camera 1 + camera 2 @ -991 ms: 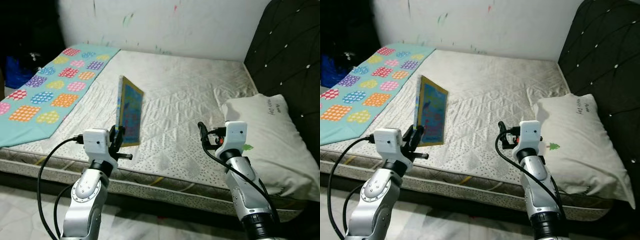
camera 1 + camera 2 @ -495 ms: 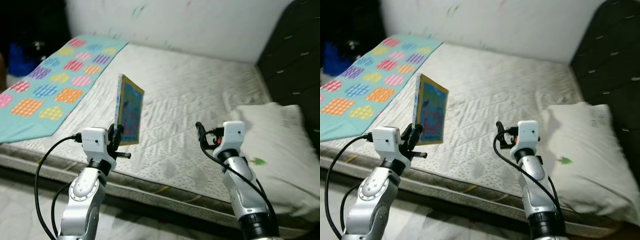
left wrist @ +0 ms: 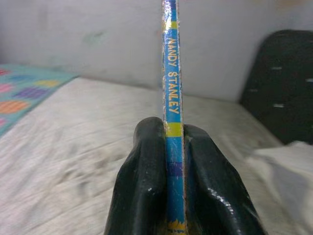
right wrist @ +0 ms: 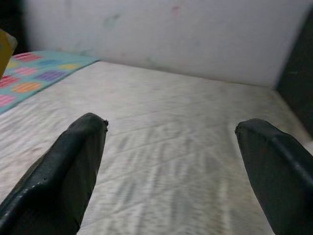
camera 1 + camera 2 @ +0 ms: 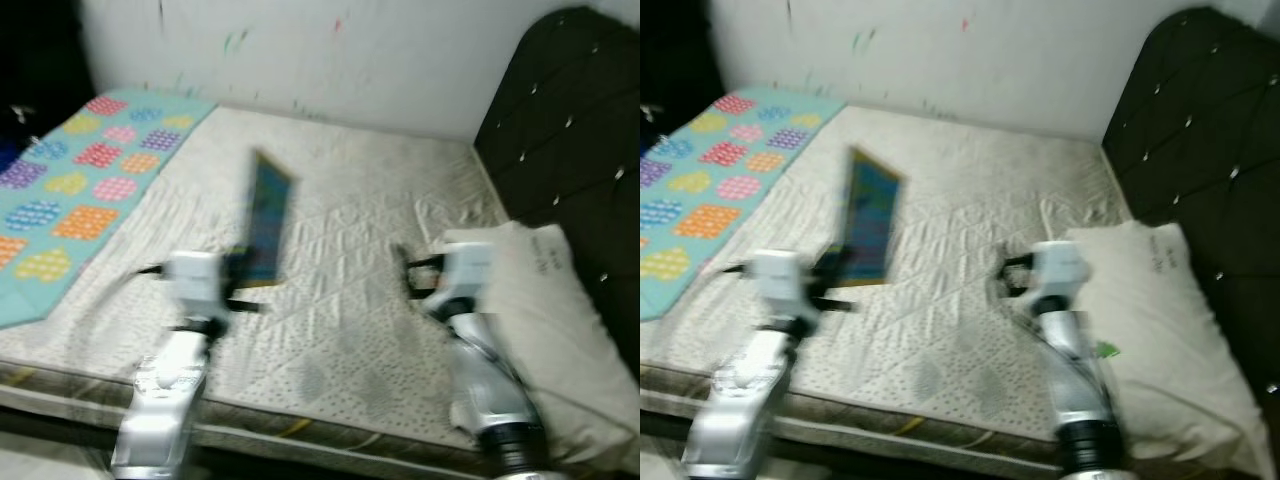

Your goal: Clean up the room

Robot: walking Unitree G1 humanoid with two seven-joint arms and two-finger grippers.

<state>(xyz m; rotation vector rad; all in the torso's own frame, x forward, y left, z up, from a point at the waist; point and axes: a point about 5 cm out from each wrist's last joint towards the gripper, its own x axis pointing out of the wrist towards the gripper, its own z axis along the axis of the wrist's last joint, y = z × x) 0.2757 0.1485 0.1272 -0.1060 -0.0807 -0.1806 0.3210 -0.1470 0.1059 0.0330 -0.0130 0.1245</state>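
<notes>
Book (image 5: 267, 221) is held upright above the mattress (image 5: 340, 300), clamped at its lower edge by the left gripper (image 5: 240, 272); blue cover with a yellow border can be made out, the rest is lost to motion blur. Left eye view: right gripper (image 5: 405, 268) is raised over the mattress beside the pillow (image 5: 560, 330), not touching either. Pillow lies at the right side against the dark tufted headboard (image 5: 560, 130). A turquoise blanket (image 5: 70, 190) with coloured patches is spread along the far left of the mattress, well apart from the book. White wall (image 5: 330, 50) with small paint marks is seen behind

Right eye view: same layout, equally blurred. Book (image 5: 869, 229) stands edge-up over the left gripper (image 5: 835, 275), right gripper (image 5: 1008, 278) is near the pillow (image 5: 1140, 330)

Left wrist view: book spine (image 3: 171, 98) is pinched tight between the two black fingers (image 3: 142, 186), spine facing the camera and running straight up out of the grip. "MANDY STANLEY" is printed along the spine in yellow on blue. Mattress (image 3: 73, 137), headboard (image 3: 279, 93) and a corner of the pillow (image 3: 288, 166) are seen beyond

Right wrist view: the fingers (image 4: 68, 171) are spread wide with nothing between them, bare mattress (image 4: 166, 147) is seen through the gap. Blanket (image 4: 34, 73) and a yellow corner of the book (image 4: 6, 49) are seen at one edge
</notes>
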